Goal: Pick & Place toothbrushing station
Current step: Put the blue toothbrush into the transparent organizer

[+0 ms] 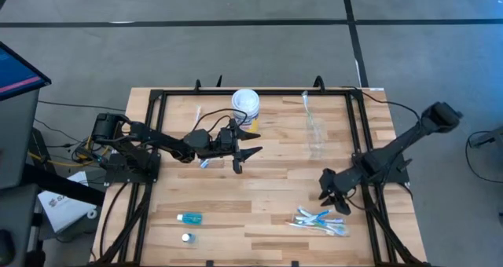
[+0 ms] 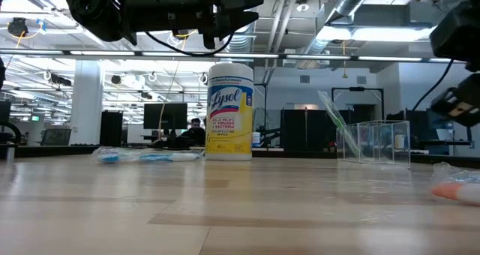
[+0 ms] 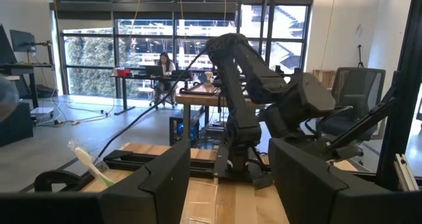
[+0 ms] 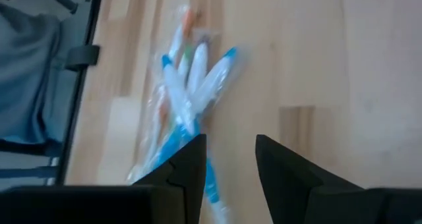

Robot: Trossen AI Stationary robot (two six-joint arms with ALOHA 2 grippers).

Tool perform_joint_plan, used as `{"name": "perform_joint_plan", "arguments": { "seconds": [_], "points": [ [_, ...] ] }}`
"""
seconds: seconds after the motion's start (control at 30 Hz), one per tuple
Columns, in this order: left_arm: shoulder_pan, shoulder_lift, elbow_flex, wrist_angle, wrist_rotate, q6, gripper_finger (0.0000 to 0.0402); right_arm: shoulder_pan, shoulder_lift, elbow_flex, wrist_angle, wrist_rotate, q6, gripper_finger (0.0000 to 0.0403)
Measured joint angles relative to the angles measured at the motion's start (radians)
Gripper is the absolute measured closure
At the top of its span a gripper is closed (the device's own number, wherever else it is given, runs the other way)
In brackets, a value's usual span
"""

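A loose bundle of white, blue and green toothbrushes (image 1: 321,219) lies flat near the counter's (image 1: 259,192) front right corner, long axes running roughly along the front edge, fanned slightly. The right claw (image 1: 333,198) hangs just beside them, toward the counter's middle, fingers parted with nothing between them. A small blue tube (image 1: 189,217) lies near the front left. Clear cups (image 1: 315,130) stand toward the back right. The left claw (image 1: 245,159) hovers spread wide by a yellow-labelled canister (image 1: 245,104).
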Motion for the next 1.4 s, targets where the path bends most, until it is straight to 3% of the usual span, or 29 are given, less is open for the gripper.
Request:
{"name": "perform_joint_plan", "arguments": {
  "seconds": [0.6,1.4],
  "points": [
    [0.000,0.000,0.000,-0.004,0.000,0.000,0.0205,0.133,0.043,0.000,-0.066,0.002,0.155,0.0282],
    [0.000,0.000,0.000,-0.030,0.000,-0.019,0.0205,0.141,0.058,0.000,-0.132,0.009,0.204,0.0285]
  ]
}}
